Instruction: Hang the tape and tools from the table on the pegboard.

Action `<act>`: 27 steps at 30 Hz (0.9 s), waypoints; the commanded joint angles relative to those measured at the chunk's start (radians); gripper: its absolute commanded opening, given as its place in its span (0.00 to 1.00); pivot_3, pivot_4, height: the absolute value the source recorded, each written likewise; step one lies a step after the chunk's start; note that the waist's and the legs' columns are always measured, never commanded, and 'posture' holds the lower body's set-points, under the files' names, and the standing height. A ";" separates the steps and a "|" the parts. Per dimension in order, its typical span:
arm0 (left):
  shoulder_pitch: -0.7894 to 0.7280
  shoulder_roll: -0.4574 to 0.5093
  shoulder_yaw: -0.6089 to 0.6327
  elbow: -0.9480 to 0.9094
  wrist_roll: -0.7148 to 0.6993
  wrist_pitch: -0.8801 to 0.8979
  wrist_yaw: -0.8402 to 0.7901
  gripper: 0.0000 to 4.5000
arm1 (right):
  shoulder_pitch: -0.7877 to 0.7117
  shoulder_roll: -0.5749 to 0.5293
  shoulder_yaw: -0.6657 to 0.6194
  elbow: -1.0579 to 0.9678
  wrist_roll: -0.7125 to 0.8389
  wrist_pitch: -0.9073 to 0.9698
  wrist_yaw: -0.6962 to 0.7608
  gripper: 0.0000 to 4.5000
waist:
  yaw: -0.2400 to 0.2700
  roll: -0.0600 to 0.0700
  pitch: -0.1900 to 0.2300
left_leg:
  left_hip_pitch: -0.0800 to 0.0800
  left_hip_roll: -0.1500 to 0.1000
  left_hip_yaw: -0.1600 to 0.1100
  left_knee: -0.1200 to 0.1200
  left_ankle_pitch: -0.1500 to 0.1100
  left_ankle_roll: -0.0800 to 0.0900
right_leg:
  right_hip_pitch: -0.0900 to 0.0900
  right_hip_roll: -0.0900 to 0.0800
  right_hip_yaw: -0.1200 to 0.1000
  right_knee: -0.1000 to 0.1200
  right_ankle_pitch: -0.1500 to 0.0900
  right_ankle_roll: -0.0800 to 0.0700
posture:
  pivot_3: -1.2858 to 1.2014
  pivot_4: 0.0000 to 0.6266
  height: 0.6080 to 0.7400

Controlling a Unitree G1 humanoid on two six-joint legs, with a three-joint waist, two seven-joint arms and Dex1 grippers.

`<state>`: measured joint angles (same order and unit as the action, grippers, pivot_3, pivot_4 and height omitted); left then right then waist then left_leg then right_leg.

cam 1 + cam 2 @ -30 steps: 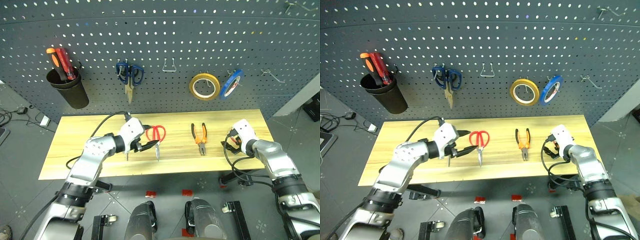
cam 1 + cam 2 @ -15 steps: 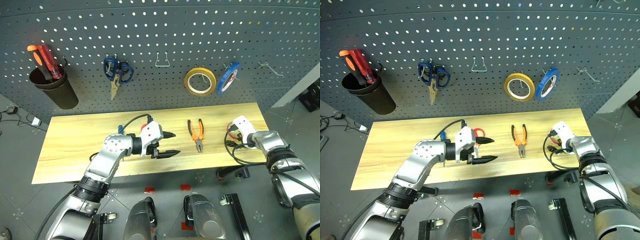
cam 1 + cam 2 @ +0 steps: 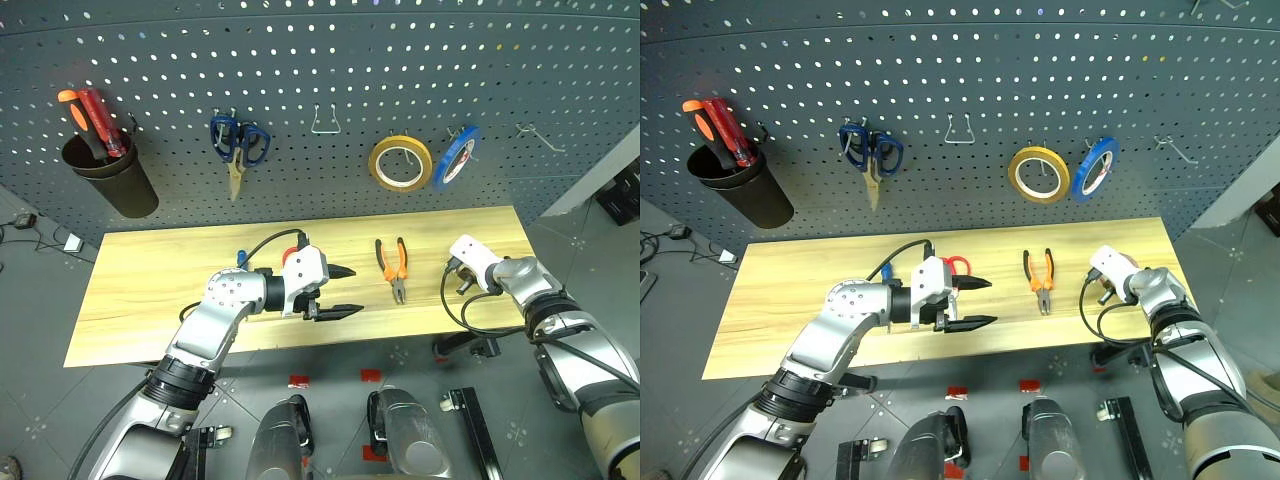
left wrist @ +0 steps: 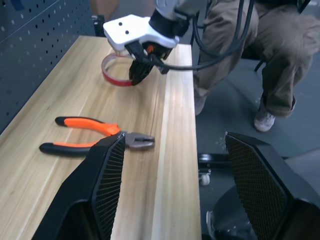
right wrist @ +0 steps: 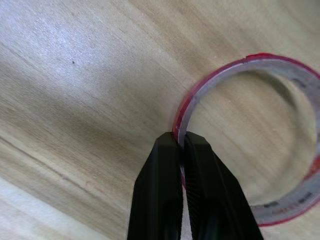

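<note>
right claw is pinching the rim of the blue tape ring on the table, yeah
Not quite: the ring is red, not blue. The right wrist view shows the right claw shut on the rim of the red tape, which lies flat on the table.

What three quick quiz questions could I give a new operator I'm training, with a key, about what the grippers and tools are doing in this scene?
1. True or false: the right gripper is shut on the rim of the red tape.
2. Which lies on the table between the two arms: (a) pliers, (b) yellow roll, (c) blue-handled pair?
3. Fill in: the left gripper holds its fingers ____.

Key: 1 true; 2 a; 3 open, with nothing between them.
</note>
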<state>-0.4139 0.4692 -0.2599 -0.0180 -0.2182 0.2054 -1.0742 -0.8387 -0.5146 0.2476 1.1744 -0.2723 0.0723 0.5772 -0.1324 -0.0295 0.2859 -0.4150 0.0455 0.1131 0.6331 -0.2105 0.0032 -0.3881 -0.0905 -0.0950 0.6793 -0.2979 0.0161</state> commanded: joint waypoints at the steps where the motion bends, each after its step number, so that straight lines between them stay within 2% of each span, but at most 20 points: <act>1: -0.001 -0.017 0.015 -0.072 -0.025 0.060 0.041 0.75 | 0.085 -0.054 -0.059 -0.143 0.035 -0.016 -0.030 0.01 | 0.004 0.000 0.000 | 0.000 0.000 0.000 0.000 0.000 0.000 | 0.000 0.000 0.000 0.000 0.000 0.000 | 0.42 0.45 1.00; 6: -0.027 -0.063 0.030 -0.110 -0.037 0.125 0.118 0.75 | 0.389 -0.095 -0.202 -0.773 0.089 0.103 -0.101 0.01 | 0.022 0.001 0.001 | -0.002 0.000 0.000 -0.002 0.000 0.000 | -0.002 0.000 0.001 0.000 0.000 0.001 | 0.41 0.45 1.00; 10: -0.056 -0.081 0.032 -0.130 -0.041 0.111 0.122 0.75 | 0.638 -0.033 -0.268 -1.302 0.004 0.188 -0.240 0.01 | 0.023 0.001 0.000 | -0.001 0.001 0.000 -0.003 -0.001 -0.001 | -0.002 0.001 0.001 0.000 -0.001 0.002 | 0.40 0.45 1.00; 13: -0.104 -0.140 0.068 -0.123 -0.064 0.086 0.168 0.75 | 0.695 0.026 -0.252 -1.539 -0.100 0.171 -0.348 0.01 | 0.019 0.001 0.001 | -0.001 0.000 0.000 -0.003 -0.001 -0.002 | -0.003 0.001 0.002 0.000 -0.003 0.006 | 0.39 0.46 1.00; 15: -0.140 -0.169 0.086 -0.108 -0.073 0.083 0.194 0.75 | 0.666 0.054 -0.256 -1.595 -0.127 0.166 -0.386 0.01 | 0.018 0.001 0.001 | -0.002 0.000 0.001 -0.002 -0.001 -0.002 | -0.003 0.001 0.003 0.000 -0.003 0.009 | 0.39 0.45 1.00; 18: -0.182 -0.184 0.092 -0.082 -0.077 0.087 0.202 0.75 | 0.578 0.066 -0.282 -1.567 -0.107 0.160 -0.403 0.01 | 0.016 0.001 0.001 | -0.001 0.000 0.001 -0.001 -0.001 -0.002 | -0.003 0.001 0.003 0.000 -0.002 0.010 | 0.39 0.44 1.00; 22: -0.213 -0.192 0.090 -0.056 -0.077 0.084 0.196 0.75 | 0.477 0.045 -0.336 -1.460 -0.063 0.152 -0.412 0.01 | 0.014 0.001 0.001 | -0.001 0.000 0.000 -0.001 -0.001 -0.001 | -0.002 0.001 0.002 0.000 -0.001 0.008 | 0.39 0.43 1.00; 27: -0.250 -0.220 0.066 -0.029 -0.065 0.071 0.191 0.75 | 0.342 0.008 -0.441 -1.211 0.039 0.141 -0.416 0.01 | 0.014 0.001 0.001 | -0.002 -0.001 0.001 -0.001 -0.001 -0.001 | -0.003 0.001 0.002 -0.002 0.001 0.005 | 0.39 0.42 1.00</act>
<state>-0.6429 0.2621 -0.1862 -0.0292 -0.2747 0.2974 -0.8823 -0.4682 -0.4874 -0.1341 -0.0668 -0.2744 0.2283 0.1735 -0.1182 -0.0285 0.2865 -0.4174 0.0445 0.1142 0.6323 -0.2118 0.0024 -0.3906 -0.0898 -0.0929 0.6770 -0.2971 0.0206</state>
